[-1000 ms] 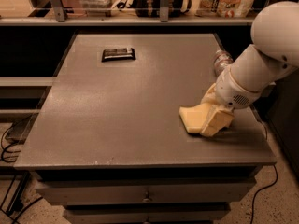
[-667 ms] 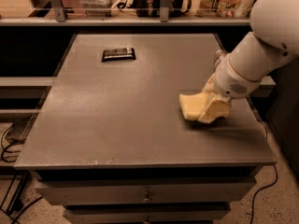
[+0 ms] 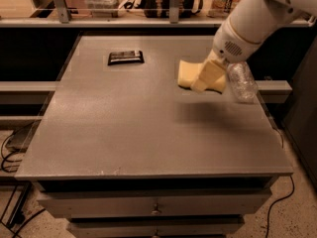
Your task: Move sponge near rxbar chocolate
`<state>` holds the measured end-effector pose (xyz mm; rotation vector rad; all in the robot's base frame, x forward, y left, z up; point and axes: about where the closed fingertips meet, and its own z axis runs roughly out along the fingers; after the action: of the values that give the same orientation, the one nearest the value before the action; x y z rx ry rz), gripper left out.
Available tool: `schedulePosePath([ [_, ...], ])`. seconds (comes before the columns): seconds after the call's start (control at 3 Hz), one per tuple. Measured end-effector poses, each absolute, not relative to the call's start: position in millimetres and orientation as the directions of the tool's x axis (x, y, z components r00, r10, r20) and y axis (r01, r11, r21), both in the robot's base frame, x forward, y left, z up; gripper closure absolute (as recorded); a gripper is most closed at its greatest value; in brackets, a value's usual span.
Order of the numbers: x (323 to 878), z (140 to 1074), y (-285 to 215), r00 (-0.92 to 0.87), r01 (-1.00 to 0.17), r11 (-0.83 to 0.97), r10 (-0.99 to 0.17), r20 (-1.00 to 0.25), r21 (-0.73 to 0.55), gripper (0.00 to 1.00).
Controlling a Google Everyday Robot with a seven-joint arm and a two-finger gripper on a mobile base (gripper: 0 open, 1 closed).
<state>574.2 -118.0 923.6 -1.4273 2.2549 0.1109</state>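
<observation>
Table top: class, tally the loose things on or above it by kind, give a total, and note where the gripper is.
Sponge: 1, held above the table by the gripper, right of centre, towards the far edge
Chocolate bar: 1
Plastic bottle: 1
Total: 3

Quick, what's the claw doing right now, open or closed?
Claw: closed on the sponge, held above the table, beside the plastic bottle.
</observation>
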Motion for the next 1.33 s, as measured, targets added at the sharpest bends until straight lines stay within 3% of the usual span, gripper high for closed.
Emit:
schedulePosePath([
  [0.67, 575.8, 928.6, -113.8, -0.406, -0.845, 0.513, -0.799, -0.443, -0.151, 1.00],
  [1.33, 623.2, 912.8, -57.0, -0.436, -0.809, 0.580, -0.700, -0.566, -0.093, 1.00],
])
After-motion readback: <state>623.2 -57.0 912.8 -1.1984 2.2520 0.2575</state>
